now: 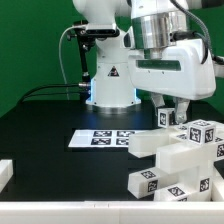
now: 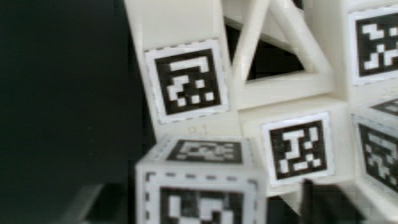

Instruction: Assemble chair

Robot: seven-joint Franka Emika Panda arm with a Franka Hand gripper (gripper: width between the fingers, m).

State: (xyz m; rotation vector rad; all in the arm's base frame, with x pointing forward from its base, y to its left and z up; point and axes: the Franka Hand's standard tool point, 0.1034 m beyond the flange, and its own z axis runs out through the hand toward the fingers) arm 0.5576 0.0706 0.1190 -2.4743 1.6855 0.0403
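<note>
The chair (image 1: 178, 152), a chunky white cluster of tagged blocks and bars, sat on the black desk (image 1: 40, 125) at about four o'clock in the exterior view. The pincer (image 1: 172, 106) hung just above its upper blocks, near three o'clock; whether its fingers were released or grasping a part could not be told. The marker board (image 1: 102, 139) lay flat beside the chair, toward nine o'clock of it. The wrist view showed the chair's tagged faces (image 2: 187, 80) close up.
</note>
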